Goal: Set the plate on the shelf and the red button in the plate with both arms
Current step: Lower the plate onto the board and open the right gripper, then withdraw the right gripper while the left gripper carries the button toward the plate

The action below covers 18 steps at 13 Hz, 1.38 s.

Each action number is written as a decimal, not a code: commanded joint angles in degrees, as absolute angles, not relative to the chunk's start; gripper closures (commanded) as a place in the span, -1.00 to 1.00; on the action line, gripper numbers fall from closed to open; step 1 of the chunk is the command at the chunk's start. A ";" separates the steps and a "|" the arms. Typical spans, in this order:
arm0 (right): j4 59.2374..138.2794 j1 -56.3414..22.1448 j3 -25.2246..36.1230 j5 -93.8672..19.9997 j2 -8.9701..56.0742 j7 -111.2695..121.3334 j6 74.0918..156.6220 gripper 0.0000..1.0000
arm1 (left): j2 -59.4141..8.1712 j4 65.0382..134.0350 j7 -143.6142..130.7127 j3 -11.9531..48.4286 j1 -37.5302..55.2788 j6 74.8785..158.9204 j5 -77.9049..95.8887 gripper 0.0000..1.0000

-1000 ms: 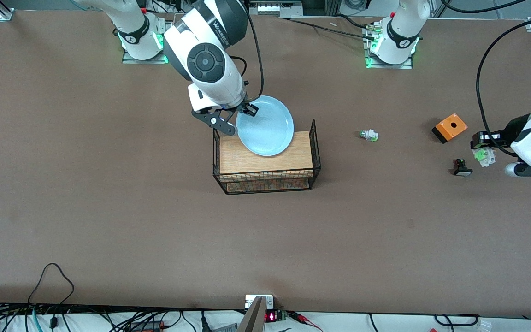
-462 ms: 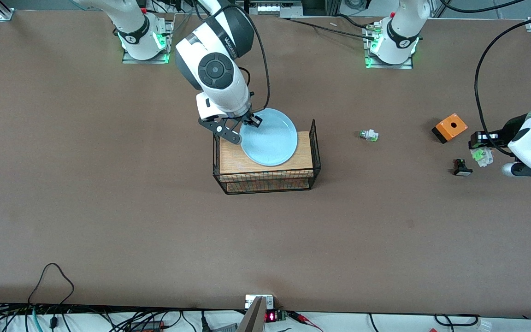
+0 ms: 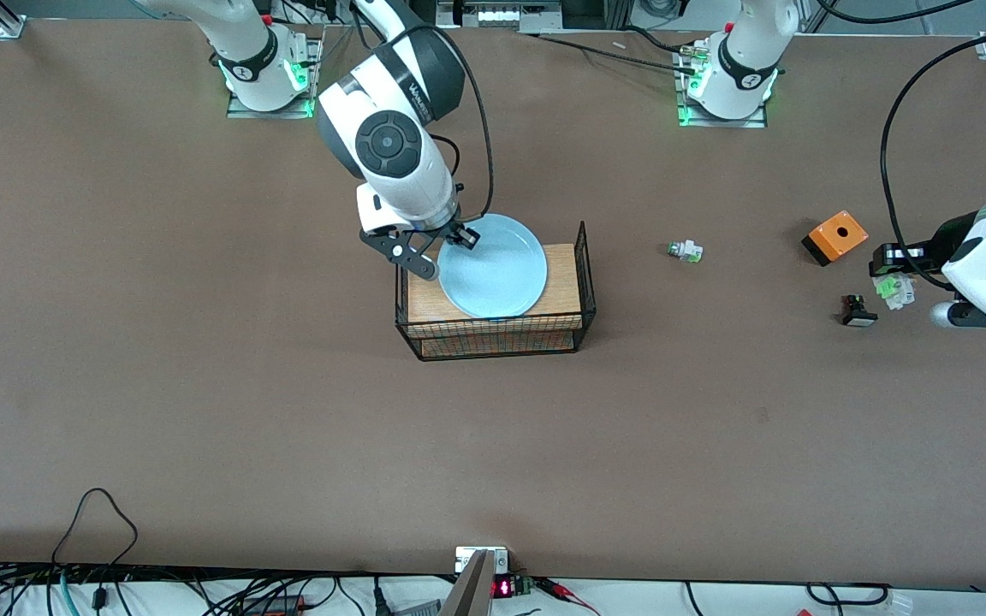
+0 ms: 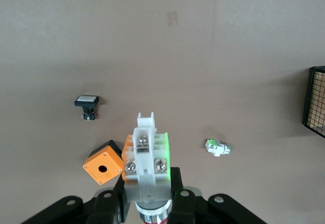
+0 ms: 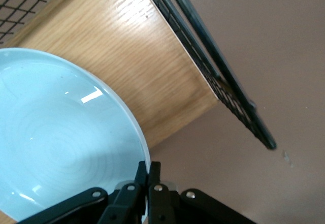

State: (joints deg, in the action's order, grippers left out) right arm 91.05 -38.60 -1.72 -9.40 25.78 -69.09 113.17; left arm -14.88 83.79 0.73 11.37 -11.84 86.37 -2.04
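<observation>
The pale blue plate [image 3: 493, 267] is over the wooden top of the wire rack [image 3: 561, 295]. My right gripper [image 3: 444, 250] is shut on the plate's rim at the edge toward the right arm's end. The right wrist view shows the plate [image 5: 56, 148] pinched between the closed jaws of the right gripper [image 5: 148, 169], above the wood [image 5: 147, 66]. My left gripper [image 3: 895, 278] is shut on the red button [image 3: 893, 289], a white switch body with a green tab, above the table. The left wrist view shows the button [image 4: 146, 155] clamped upright in the left gripper [image 4: 147, 183].
An orange box [image 3: 835, 236] and a black-based switch [image 3: 858, 310] lie on the table by the left gripper. A white switch with a green cap [image 3: 685, 251] lies between them and the rack. All three show in the left wrist view: box [image 4: 103, 162], black switch [image 4: 86, 103], green-capped switch [image 4: 217, 147].
My right gripper has carried the plate toward the front camera, so it now sits more fully over the rack's wooden top. The left gripper has barely moved.
</observation>
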 commanded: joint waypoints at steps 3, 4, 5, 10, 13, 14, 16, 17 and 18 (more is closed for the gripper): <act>89.65 -38.41 -1.85 -8.26 29.44 -70.40 115.92 0.82 | -15.29 82.53 1.67 11.60 -12.04 85.34 -1.94 1.00; 89.47 -38.41 -1.85 -8.44 29.70 -70.49 116.01 0.66 | -15.29 82.53 1.67 11.60 -12.04 85.34 -1.76 1.00; 89.30 -38.32 -1.76 -8.61 29.71 -70.49 116.02 0.55 | -15.29 82.53 1.67 11.60 -12.04 85.34 -1.76 1.00; 84.65 -36.83 -1.76 -8.96 29.53 -70.66 116.10 -0.41 | -15.21 82.53 1.67 11.60 -12.04 85.25 -1.76 1.00; 81.57 -35.86 -1.76 -8.79 29.36 -70.23 116.02 -0.86 | -14.94 82.53 1.58 11.69 -12.22 84.99 -1.76 1.00; 80.87 -35.69 -1.76 -8.53 29.36 -69.96 116.02 -1.00 | -14.16 82.53 1.15 11.69 -12.22 84.29 -1.76 1.00; 80.42 -34.81 -1.67 -8.26 28.75 -67.52 115.93 -1.00 | -13.10 82.53 0.18 13.00 -11.87 83.06 -1.58 1.00; 80.33 -34.11 -1.41 -7.91 27.78 -64.19 115.41 -1.00 | -13.10 82.53 -0.96 14.92 -11.95 82.62 -1.41 1.00; 80.42 -32.97 -0.45 -7.04 25.60 -59.55 114.36 -1.00 | -13.10 82.53 -1.58 16.42 -11.95 81.31 -1.06 0.99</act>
